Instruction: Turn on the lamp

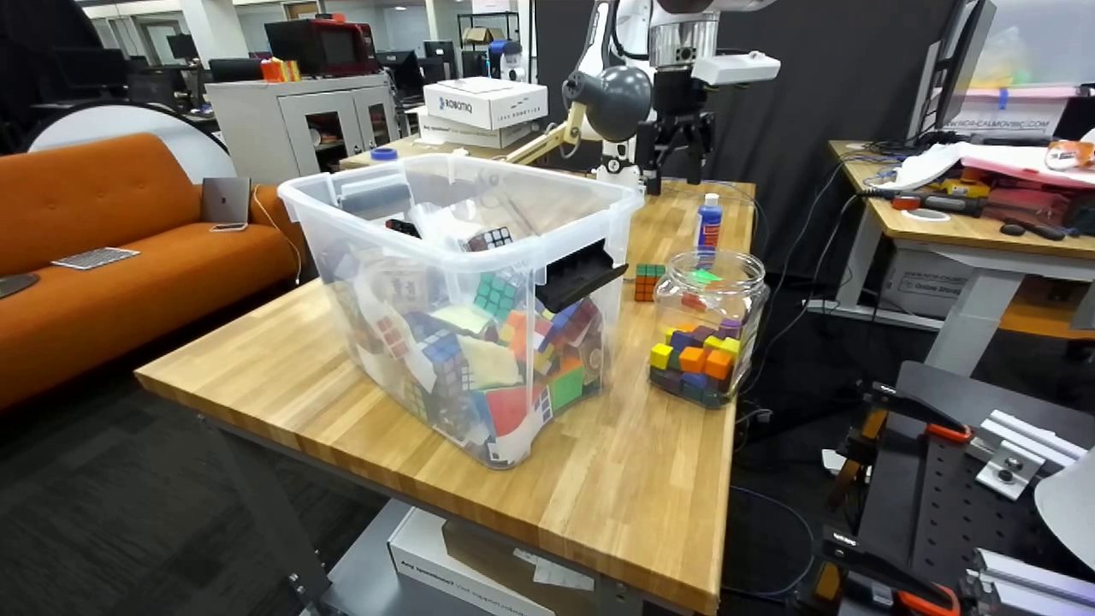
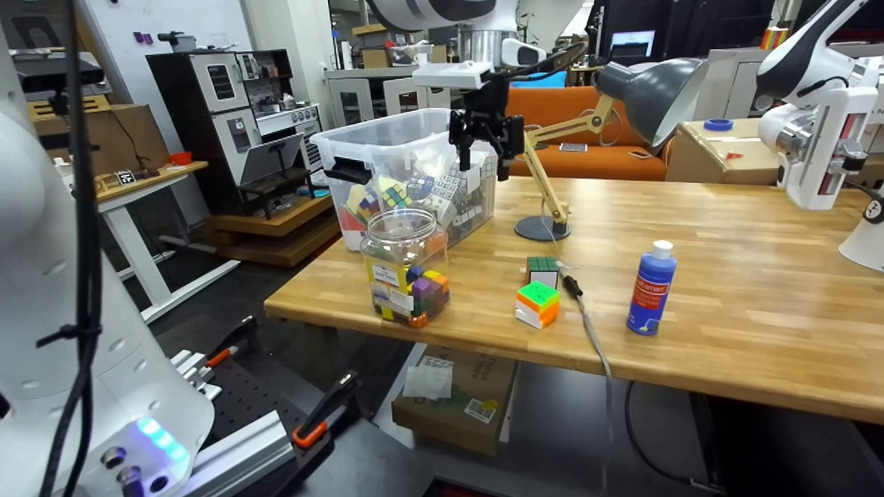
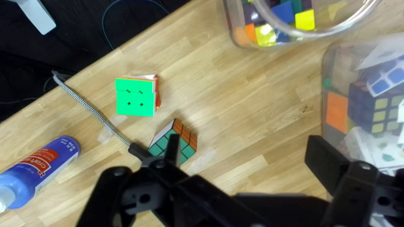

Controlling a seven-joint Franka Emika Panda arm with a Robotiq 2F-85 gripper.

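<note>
The desk lamp has a grey shade (image 2: 649, 96), a jointed wooden arm (image 2: 545, 183) and a round dark base (image 2: 533, 228) on the table. Its shade also shows in an exterior view (image 1: 624, 103). Its bulb is hidden, so I cannot tell if it is lit. A grey braided cord (image 3: 91, 108) with a black inline piece (image 3: 139, 152) lies on the table; the piece also shows in an exterior view (image 2: 572, 286). My gripper (image 3: 244, 148) is open and empty above the table. In an exterior view the gripper (image 2: 485, 162) hangs before the tub, left of the lamp.
A clear tub (image 2: 387, 148) of puzzle cubes and a clear jar (image 2: 404, 238) of coloured blocks stand nearby. A green-topped cube (image 3: 135, 97), a darker cube (image 3: 186, 138) and a blue bottle (image 3: 47, 167) are near the cord. Another robot arm (image 2: 815, 131) is at the far right.
</note>
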